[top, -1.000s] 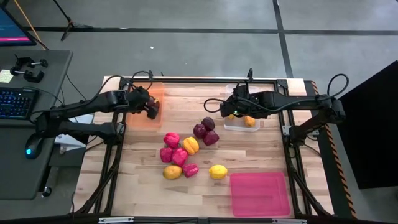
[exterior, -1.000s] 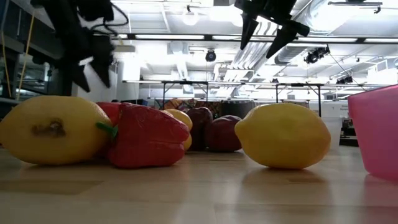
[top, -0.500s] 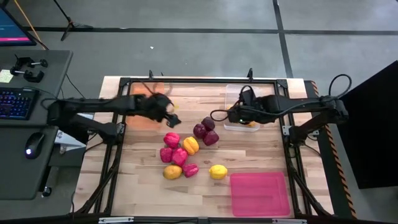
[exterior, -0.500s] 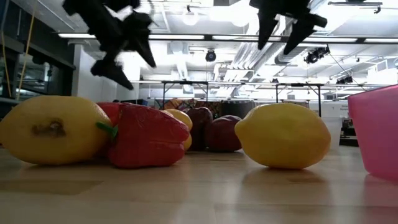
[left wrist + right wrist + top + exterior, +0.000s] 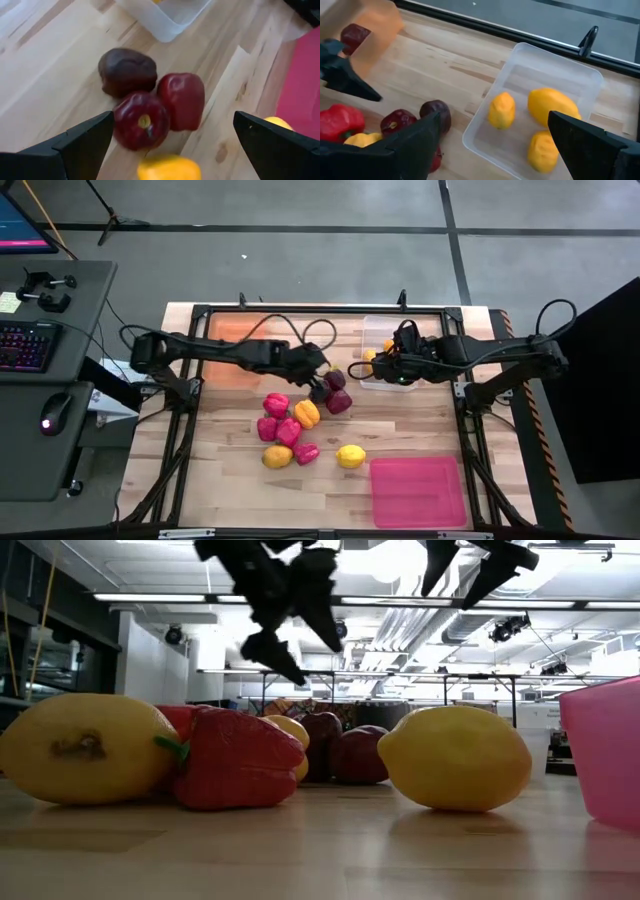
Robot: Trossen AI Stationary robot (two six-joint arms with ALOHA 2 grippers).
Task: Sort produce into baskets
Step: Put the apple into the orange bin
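Note:
My left gripper (image 5: 318, 377) hangs open above three dark maroon fruits (image 5: 331, 391), which rest on the table; in the left wrist view (image 5: 173, 118) its fingers stand wide apart over them (image 5: 150, 100), touching nothing. My right gripper (image 5: 380, 365) hangs open and empty over the clear tray (image 5: 386, 330), which holds three yellow-orange fruits (image 5: 535, 125). The orange tray (image 5: 235, 340) at the far left holds one maroon fruit (image 5: 355, 36). Red peppers (image 5: 278, 420), an orange pepper (image 5: 306, 414) and two lemons (image 5: 350, 456) lie mid-table.
The pink tray (image 5: 418, 492) stands at the near right. A black frame (image 5: 320, 310) runs around the table. In the low view a lemon (image 5: 85, 748), a red pepper (image 5: 235, 760) and another lemon (image 5: 455, 757) lie closest to the near edge, with both grippers high above.
My left gripper has swung from over the orange tray toward the table's right, and now hangs over the maroon fruits, still open. My right gripper has drawn back a little toward the right edge over the clear tray.

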